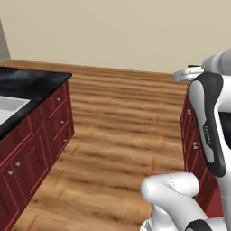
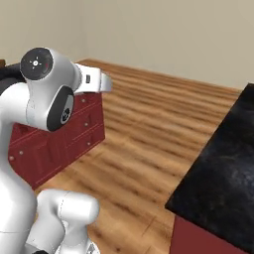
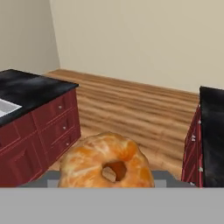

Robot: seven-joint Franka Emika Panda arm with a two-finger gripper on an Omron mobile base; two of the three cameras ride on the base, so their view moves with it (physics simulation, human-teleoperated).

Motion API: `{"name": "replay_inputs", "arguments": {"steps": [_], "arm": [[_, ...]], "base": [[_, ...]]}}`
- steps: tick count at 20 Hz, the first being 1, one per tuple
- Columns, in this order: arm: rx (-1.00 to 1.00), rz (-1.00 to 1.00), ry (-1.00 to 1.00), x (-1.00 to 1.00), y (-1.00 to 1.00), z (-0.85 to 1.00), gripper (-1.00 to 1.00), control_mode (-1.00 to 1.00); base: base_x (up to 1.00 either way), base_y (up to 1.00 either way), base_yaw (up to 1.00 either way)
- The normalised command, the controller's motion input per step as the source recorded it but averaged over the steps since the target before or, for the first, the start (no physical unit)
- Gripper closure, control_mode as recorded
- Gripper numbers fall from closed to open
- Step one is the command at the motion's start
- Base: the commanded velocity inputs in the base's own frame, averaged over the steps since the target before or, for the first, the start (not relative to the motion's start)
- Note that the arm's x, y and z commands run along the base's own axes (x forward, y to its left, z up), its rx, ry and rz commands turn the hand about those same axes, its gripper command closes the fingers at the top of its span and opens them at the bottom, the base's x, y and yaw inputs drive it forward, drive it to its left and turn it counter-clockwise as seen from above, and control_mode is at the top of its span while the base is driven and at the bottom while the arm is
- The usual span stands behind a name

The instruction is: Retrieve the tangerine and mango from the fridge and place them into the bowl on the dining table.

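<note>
On the left in the hand view sits a kitchen counter, black top, pale sink at its edge, red drawers below. Centre, right up against the camera, the tangerine rides in the claw, clamped on both sides. To the right, another black-topped red cabinet. The risk, I'd say: a jolt or swing between these two could shake the round fruit loose onto the wooden floor, and no bowl is in sight.
</note>
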Motion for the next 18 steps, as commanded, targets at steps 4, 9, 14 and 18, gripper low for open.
{"name": "replay_inputs", "arguments": {"steps": [4,9,14,18], "arm": [[0.0,0.0,0.0,0.0,0.0,0.0,1.0,1.0],[0.0,0.0,0.0,0.0,0.0,0.0,1.0,1.0],[0.0,0.0,0.0,0.0,0.0,0.0,1.0,1.0],[0.0,0.0,0.0,0.0,0.0,0.0,1.0,1.0]], "base": [[0.79,1.0,-0.33],[0.97,0.89,-0.4],[1.0,0.62,-0.51],[1.0,0.66,-0.38]]}}
